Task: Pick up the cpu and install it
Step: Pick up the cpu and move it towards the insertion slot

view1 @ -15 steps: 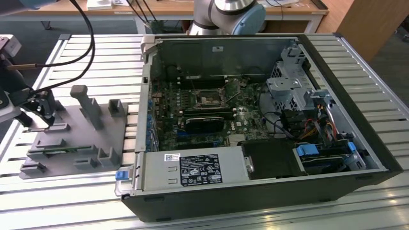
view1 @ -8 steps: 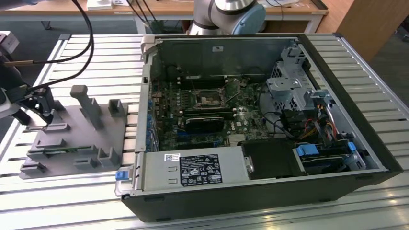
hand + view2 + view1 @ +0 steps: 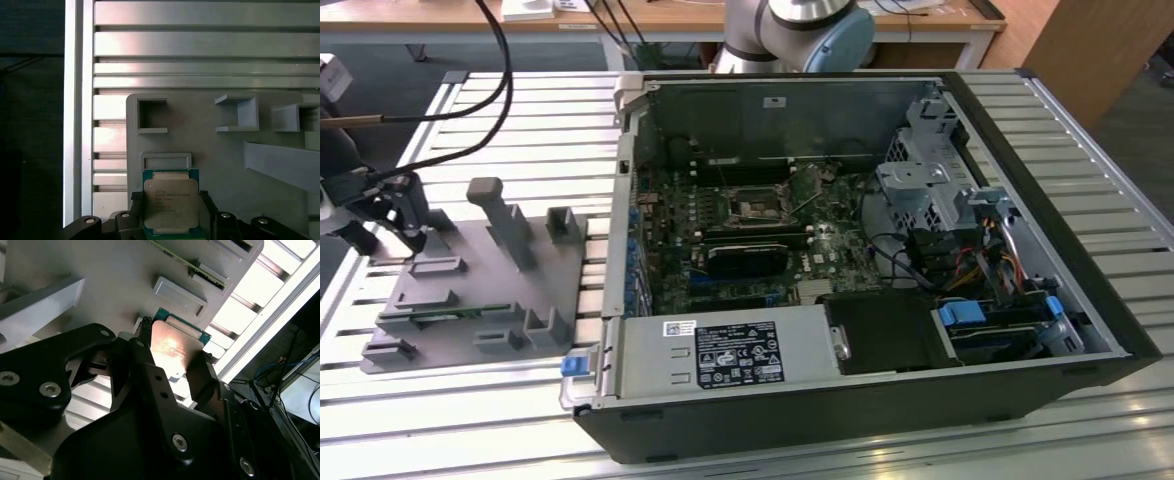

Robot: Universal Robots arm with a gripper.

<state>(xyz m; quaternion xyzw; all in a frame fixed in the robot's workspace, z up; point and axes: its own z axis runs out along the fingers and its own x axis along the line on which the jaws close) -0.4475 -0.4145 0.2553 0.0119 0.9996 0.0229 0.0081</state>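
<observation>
cpu between gripper fingers, wrist views

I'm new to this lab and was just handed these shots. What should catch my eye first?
A computer case lies open in the exterior view's middle, and its motherboard socket looks empty. In both wrist views, the silver-topped cpu is gripped by the end effector, just above the grey fixture plate that lies at the exterior view's left.

Print on cpu, supply label (both unreadable).
</observation>
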